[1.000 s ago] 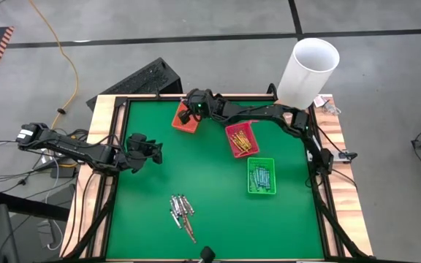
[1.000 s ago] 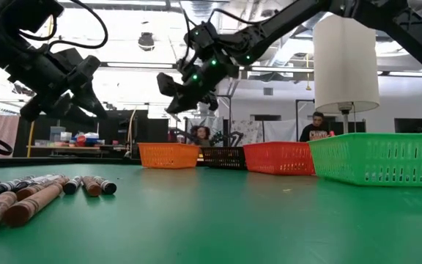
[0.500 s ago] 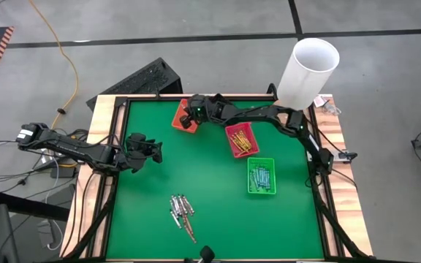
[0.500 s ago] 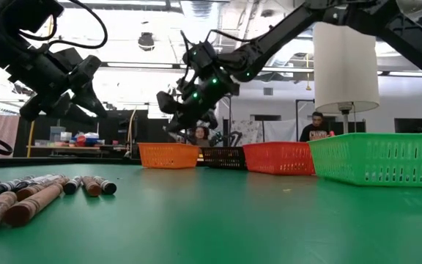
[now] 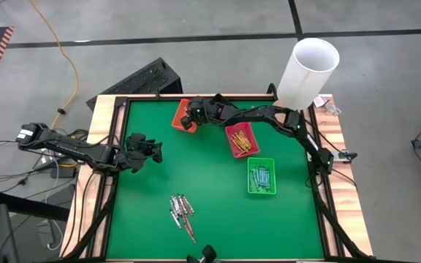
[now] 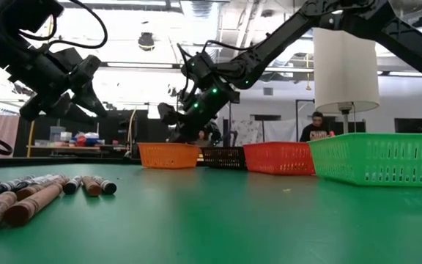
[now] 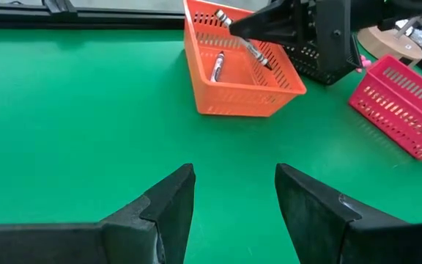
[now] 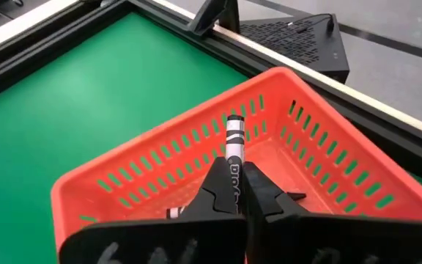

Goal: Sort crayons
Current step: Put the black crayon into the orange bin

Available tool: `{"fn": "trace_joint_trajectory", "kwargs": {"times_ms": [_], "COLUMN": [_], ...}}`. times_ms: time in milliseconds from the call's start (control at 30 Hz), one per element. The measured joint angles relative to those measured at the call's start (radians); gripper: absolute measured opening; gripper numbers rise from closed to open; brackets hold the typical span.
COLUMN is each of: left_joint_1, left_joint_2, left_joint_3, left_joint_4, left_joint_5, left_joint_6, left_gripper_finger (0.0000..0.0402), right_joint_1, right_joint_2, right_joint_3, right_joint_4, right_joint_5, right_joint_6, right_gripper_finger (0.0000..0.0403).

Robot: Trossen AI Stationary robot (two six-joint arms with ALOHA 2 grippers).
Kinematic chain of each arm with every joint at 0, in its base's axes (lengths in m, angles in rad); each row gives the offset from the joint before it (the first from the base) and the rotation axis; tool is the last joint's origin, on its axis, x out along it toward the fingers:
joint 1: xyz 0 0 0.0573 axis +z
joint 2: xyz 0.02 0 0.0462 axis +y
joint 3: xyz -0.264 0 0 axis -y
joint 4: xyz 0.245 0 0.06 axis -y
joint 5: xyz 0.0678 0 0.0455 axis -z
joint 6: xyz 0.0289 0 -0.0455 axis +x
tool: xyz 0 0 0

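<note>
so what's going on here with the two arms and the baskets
The robot is sorting crayons into small baskets. The right gripper is shut on a grey crayon and holds it over the orange basket at the far side of the green table. The left gripper waits open on the left. A pile of unsorted crayons lies near the front edge; the red basket and green basket already hold some.

Crayons (image 6: 6, 202) cut off, low view

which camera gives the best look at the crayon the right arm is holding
The right wrist view: the crayon stands pinched in the right gripper above the orange basket. The left wrist view shows it farther off. The high and low views show no clear crayon there.
</note>
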State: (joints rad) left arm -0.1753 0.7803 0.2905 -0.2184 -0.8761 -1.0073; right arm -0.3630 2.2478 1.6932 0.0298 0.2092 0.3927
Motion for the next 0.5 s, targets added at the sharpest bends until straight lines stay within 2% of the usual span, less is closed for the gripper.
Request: {"fn": "trace_joint_trajectory", "kwargs": {"times_ms": [267, 500], "left_joint_1": [0.0, 0.0], "left_joint_2": [0.0, 0.0], "left_joint_3": [0.0, 0.0], "left_joint_4": [0.0, 0.0], "left_joint_5": [0.0, 0.001], "left_joint_6": [0.0, 0.0], "left_gripper_finger": [0.018, 0.018], "right_joint_1": [0.0, 0.0], "right_joint_2": [0.0, 0.0], "right_joint_3": [0.0, 0.0], "right_joint_4": [0.002, 0.006], "right_joint_5": [0.0, -0.001], "right_joint_6": [0.0, 0.0], "right_gripper_finger": [0.0002, 0.0022]}}
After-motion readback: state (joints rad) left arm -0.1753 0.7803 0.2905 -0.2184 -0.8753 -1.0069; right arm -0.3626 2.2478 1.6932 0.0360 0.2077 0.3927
